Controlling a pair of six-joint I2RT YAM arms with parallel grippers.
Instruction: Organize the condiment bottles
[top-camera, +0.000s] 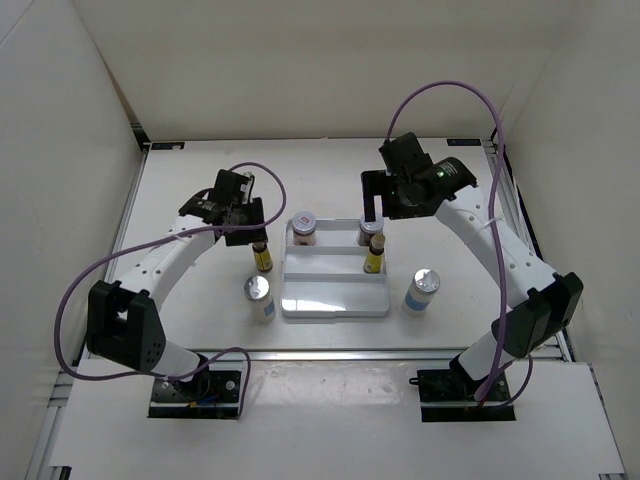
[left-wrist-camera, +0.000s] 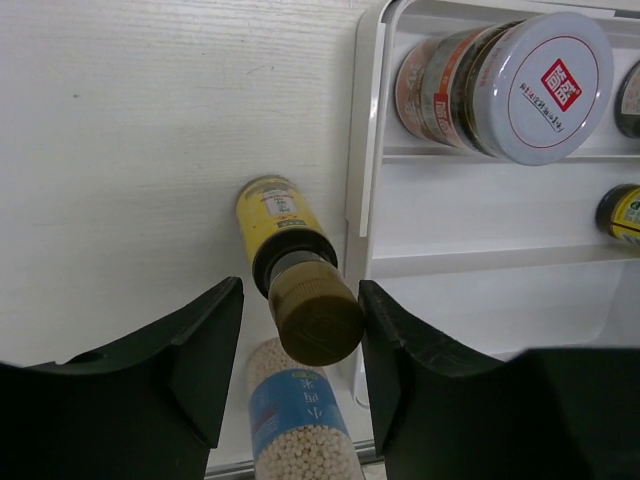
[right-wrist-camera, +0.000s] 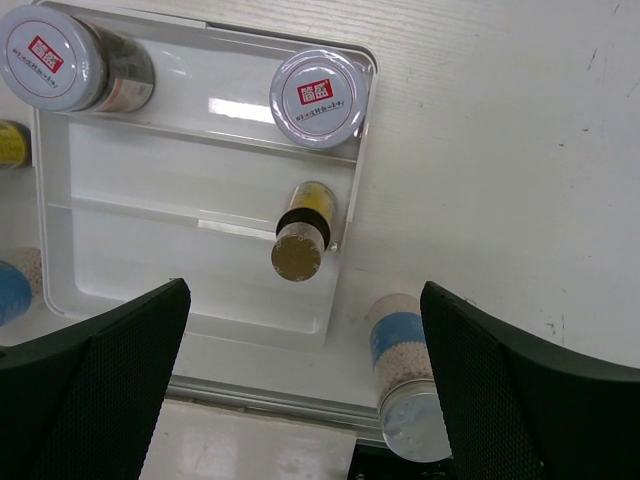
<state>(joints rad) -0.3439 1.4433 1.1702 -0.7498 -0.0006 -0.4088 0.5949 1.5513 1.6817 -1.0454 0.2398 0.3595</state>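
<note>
A slim yellow tan-capped bottle (top-camera: 262, 257) stands on the table just left of the white ridged tray (top-camera: 335, 300). My left gripper (top-camera: 248, 232) is open, with one finger on each side of its cap (left-wrist-camera: 318, 315); the right finger is close to the cap or touching it. A second yellow bottle (top-camera: 374, 256) stands in the tray's middle row. Two brownish jars (top-camera: 303, 227) (top-camera: 369, 231) stand in the back row. One white-blue bottle (top-camera: 260, 297) stands left of the tray and another (top-camera: 422, 290) stands right of it. My right gripper (top-camera: 372, 210) is wide open and empty above the tray's right side.
White walls enclose the table on the left, back and right. A metal rail (top-camera: 330, 352) runs along the near table edge. Purple cables loop over both arms. The tray's front row (right-wrist-camera: 150, 290) holds nothing.
</note>
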